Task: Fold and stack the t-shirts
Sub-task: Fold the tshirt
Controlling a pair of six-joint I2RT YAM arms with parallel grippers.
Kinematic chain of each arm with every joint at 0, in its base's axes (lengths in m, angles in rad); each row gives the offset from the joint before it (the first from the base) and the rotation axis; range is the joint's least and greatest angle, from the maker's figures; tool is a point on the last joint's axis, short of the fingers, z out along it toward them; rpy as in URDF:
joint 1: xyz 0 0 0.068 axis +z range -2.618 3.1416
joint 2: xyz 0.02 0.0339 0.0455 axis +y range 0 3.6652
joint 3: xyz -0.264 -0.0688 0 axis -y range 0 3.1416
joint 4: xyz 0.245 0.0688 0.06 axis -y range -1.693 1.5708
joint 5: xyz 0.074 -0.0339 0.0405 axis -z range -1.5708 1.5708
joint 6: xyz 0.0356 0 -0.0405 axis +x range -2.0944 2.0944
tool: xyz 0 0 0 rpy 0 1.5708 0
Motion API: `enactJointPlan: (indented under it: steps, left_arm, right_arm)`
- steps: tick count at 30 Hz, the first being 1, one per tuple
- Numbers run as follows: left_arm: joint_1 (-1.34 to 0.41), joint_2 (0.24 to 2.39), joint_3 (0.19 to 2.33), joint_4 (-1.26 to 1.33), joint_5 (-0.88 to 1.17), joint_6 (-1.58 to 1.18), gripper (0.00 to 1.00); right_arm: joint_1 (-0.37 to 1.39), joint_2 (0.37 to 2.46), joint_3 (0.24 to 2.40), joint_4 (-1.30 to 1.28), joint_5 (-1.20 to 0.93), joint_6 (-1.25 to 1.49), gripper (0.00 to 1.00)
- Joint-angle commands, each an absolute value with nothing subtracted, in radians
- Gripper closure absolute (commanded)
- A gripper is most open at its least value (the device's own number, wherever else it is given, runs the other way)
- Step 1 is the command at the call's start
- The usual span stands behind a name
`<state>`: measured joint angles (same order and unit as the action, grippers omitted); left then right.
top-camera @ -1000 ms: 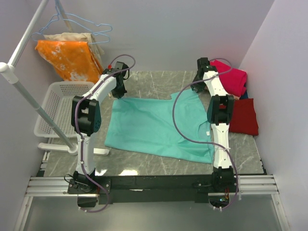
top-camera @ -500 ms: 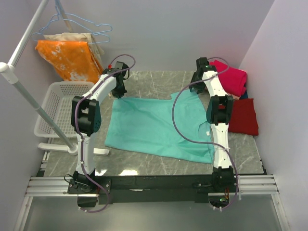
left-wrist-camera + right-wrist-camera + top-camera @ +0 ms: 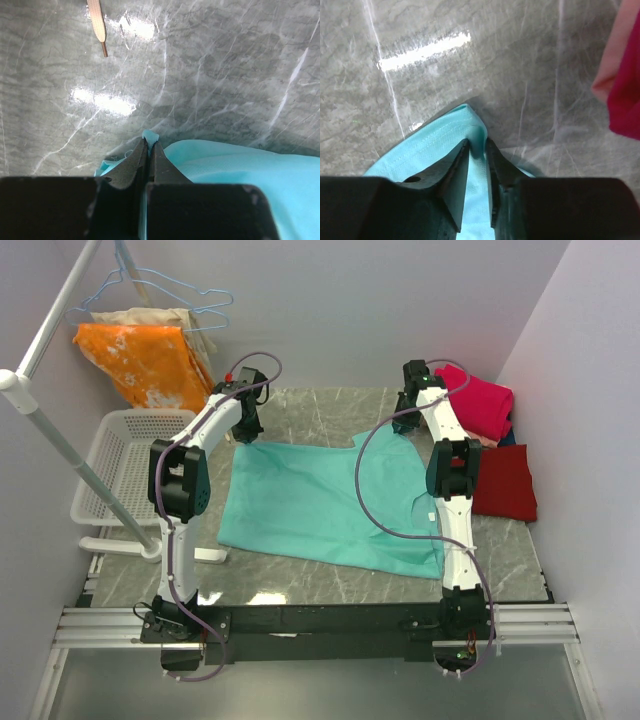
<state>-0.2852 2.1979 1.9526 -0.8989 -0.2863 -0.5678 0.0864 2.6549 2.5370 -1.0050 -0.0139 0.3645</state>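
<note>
Marble table (image 3: 300, 410) bears the teal t-shirt (image 3: 310, 505), its far corners pinched in left hand (image 3: 148, 146) and right hand (image 3: 477, 148).

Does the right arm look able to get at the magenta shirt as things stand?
Probably yes: the magenta shirt lies beside the right hand, bare table between. But that hand pinches the teal shirt, so must let go first.

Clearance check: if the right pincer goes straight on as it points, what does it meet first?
A raised corner of the teal t-shirt, sitting between the fingertips of the right pincer; behind it, apparently close, the marble table. The magenta shirt lies off to one side.
</note>
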Motion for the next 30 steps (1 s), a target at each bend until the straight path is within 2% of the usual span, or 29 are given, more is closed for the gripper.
enactJointPlan:
  steps: [1, 3, 4, 11, 23, 30]
  left_arm:
    - [-0.288, 2.157, 1.997, -0.888, -0.304, -0.551, 0.98]
    - [-0.287, 2.157, 1.994, -0.885, -0.305, -0.552, 0.98]
    - [-0.288, 2.157, 1.991, -0.884, -0.307, -0.554, 0.98]
    - [-0.287, 2.152, 1.977, -0.890, -0.345, -0.563, 0.99]
    - [-0.285, 2.128, 1.976, -0.876, -0.374, -0.561, 0.99]
    - [-0.285, 2.128, 1.980, -0.874, -0.380, -0.572, 0.94]
  right_arm:
    - [0.095, 2.661, 2.550, -1.040, -0.017, 0.354, 0.86]
    - [0.097, 2.663, 2.548, -1.051, -0.002, 0.351, 0.99]
    - [0.095, 2.660, 2.548, -1.055, -0.002, 0.353, 1.00]
    - [0.089, 2.567, 2.474, -1.014, 0.084, 0.377, 1.00]
    - [0.061, 2.271, 2.324, -0.945, 0.126, 0.403, 1.00]
    - [0.060, 2.111, 2.198, -0.908, 0.121, 0.400, 1.00]
